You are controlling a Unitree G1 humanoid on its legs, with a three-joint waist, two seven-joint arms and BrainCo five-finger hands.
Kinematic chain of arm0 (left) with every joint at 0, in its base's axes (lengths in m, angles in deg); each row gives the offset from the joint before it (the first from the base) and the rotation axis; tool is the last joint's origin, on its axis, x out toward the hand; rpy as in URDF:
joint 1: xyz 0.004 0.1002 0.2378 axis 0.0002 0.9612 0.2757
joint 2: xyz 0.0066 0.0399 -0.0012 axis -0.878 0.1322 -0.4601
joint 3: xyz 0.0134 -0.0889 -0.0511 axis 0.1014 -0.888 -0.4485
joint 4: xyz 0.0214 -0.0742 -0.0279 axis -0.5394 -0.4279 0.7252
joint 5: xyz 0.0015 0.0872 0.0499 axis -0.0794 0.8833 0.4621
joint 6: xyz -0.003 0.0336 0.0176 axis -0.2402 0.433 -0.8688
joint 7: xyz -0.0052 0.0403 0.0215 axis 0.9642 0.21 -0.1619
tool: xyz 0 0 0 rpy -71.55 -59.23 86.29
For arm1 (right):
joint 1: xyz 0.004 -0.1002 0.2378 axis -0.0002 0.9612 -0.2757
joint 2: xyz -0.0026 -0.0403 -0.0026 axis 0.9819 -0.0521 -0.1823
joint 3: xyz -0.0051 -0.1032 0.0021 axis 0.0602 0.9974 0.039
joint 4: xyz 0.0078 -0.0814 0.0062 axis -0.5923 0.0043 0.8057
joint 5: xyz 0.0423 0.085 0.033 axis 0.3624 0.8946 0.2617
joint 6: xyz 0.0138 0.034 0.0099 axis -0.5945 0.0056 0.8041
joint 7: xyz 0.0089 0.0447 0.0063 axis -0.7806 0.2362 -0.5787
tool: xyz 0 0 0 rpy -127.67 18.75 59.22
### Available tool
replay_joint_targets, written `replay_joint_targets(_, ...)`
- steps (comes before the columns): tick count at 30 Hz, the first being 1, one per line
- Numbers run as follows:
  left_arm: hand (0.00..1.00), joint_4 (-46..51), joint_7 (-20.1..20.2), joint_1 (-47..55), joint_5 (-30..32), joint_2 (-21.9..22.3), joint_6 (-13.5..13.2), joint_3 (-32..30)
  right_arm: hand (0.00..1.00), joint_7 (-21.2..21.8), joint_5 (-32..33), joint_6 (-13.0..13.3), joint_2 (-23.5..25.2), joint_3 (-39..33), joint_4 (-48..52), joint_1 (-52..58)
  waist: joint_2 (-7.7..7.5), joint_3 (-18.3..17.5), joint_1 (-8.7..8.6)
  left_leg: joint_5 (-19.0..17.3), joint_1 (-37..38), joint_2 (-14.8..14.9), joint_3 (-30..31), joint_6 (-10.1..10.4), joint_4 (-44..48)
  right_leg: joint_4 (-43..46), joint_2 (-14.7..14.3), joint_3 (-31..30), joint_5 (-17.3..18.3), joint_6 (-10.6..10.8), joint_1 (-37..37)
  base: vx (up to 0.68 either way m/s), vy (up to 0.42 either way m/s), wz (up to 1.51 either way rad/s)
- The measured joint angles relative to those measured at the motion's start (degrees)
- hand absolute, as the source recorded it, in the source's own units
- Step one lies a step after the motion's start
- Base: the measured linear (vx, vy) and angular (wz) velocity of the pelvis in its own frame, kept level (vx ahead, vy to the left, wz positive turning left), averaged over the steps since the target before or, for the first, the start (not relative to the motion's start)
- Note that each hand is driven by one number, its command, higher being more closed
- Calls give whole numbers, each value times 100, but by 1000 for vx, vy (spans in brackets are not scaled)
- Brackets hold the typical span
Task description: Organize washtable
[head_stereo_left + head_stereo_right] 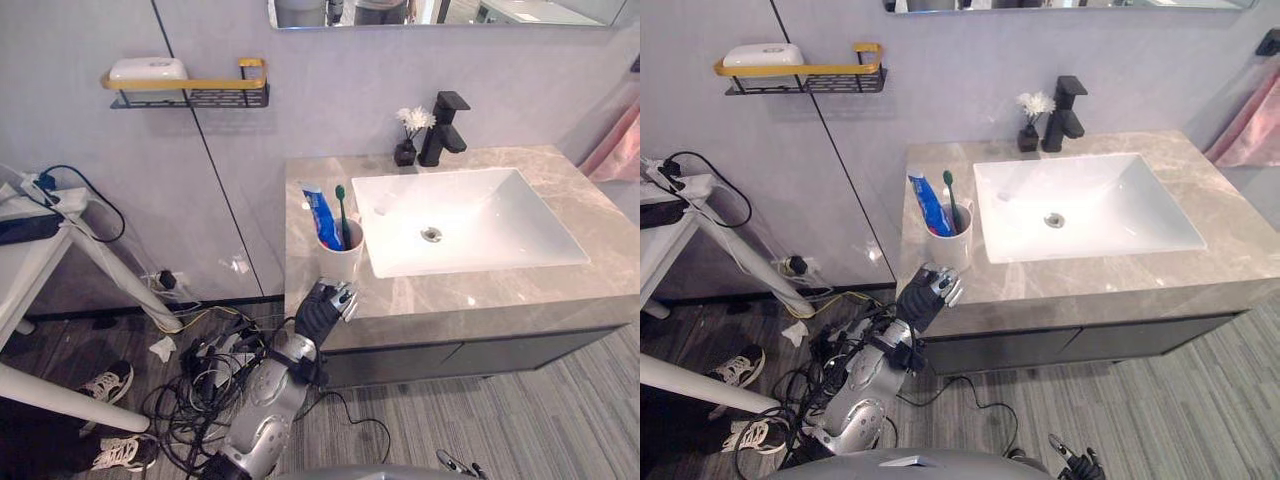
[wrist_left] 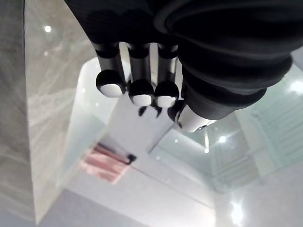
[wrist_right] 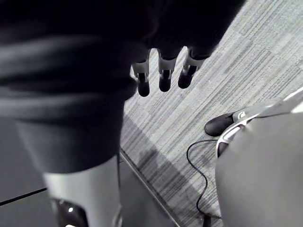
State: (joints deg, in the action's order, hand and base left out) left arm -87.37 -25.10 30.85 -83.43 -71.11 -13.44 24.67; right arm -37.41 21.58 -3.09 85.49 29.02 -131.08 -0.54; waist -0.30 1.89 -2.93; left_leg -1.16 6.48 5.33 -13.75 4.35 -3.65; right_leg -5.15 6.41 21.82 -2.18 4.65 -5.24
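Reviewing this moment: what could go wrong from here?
1. The left hand sits at the counter edge just short of the cup; a clumsy reach may topple it, since the toothbrush and toothpaste stick out tall.
2. A tipped cup could spill into the sink beside it.
The right hand hangs idle.

The head stereo pair looks steeply down from in front of the grey marbled stone bench [image 1: 560, 290]. Both eye views share that bench, its white rectangular sink [image 1: 1120, 200] and the grey wall [image 1: 350, 90] behind, offset slightly sideways. The left wrist view sits very close behind the left hand [image 2: 139, 61], facing pale surfaces. The right wrist view faces down past the right hand [image 3: 164, 71] onto the grey striped floor [image 3: 246, 61].
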Motion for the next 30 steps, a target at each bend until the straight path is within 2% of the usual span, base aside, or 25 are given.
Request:
replay_joint_targets(9,100,-339,-155,-277,130,19,-5,-24,0,-41,0,0,23,-2,52,4,5,3,-118,-8,0,4,-39,3,-7,-4,-3,-37,-7,1,20,-1,0,-2)
replay_joint_targets(25,100,-1039,-438,-930,474,58,-15,-62,0,-51,0,-1,51,-10,61,1,-54,54,-138,-25,-13,3,-191,6,-30,-10,-2,-170,-37,12,123,3,2,-4)
replay_joint_targets(30,100,-1296,-508,-940,617,80,-16,-304,0,-50,0,0,72,-20,77,3,-77,71,-152,-32,-13,-1,-268,10,-29,-11,5,-229,-64,23,160,-1,7,-6)
